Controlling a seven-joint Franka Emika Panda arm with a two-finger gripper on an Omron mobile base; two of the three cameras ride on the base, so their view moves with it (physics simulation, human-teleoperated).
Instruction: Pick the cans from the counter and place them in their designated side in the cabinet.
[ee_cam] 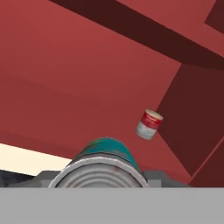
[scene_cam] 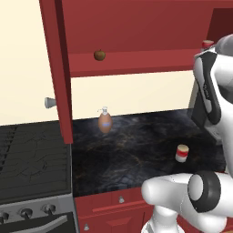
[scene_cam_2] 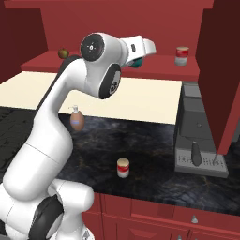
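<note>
The gripper (scene_cam_2: 138,60), in the upper middle of the right base view, is pinched on the teal-blue can (scene_cam_2: 137,63), which peeks out beneath the white hand just above the cabinet shelf (scene_cam_2: 159,68). In the hand view that same can fills the bottom centre, its ribbed metal end facing the camera and its teal side (ee_cam: 107,148) running away toward the red cabinet back.

To the right of the held can, a red-and-white can (scene_cam_2: 182,55) stands upright on the shelf near the cabinet's right wall; in the hand view it shows tilted, right of centre.

At the upper left of the right base view a small brown apple (scene_cam_2: 63,53) sits on the shelf's far end, well apart from both cans.

Below, on the black counter (scene_cam_2: 154,154), a can with cream top, red band and white base (scene_cam_2: 123,168) stands upright near the front edge, lower centre. A brown pump soap bottle (scene_cam_2: 77,119) stands further left and back, near the cream wall.
</note>
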